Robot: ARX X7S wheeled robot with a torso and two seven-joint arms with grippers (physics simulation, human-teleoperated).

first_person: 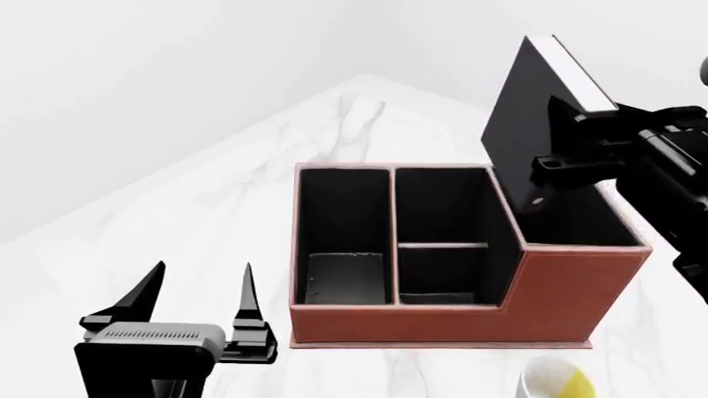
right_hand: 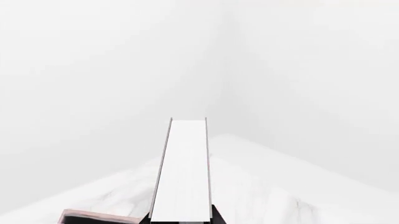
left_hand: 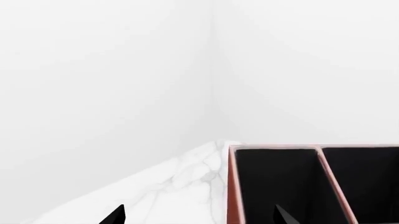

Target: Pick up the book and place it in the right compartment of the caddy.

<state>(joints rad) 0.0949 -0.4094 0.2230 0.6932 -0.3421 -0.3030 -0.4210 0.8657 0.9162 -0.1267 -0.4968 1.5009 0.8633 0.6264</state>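
Right gripper (first_person: 578,137) pinches the book (first_person: 529,124), held tilted in the air above the right compartment (first_person: 575,217) of the caddy (first_person: 443,319), lower corner at the compartment's rim. Left gripper (first_person: 199,298) spread, empty, hovering over the bench (first_person: 166,224) beside the caddy. Mug (first_person: 553,383) near the caddy's front.

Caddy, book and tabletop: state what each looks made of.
Caddy: looks like reddish-brown leather or leatherette, matte, with pale edge trim and a black lining. Book: smooth black hard covers, white paper page edges. Tabletop: glossy white marble look with grey veins, possibly only a rendered texture.
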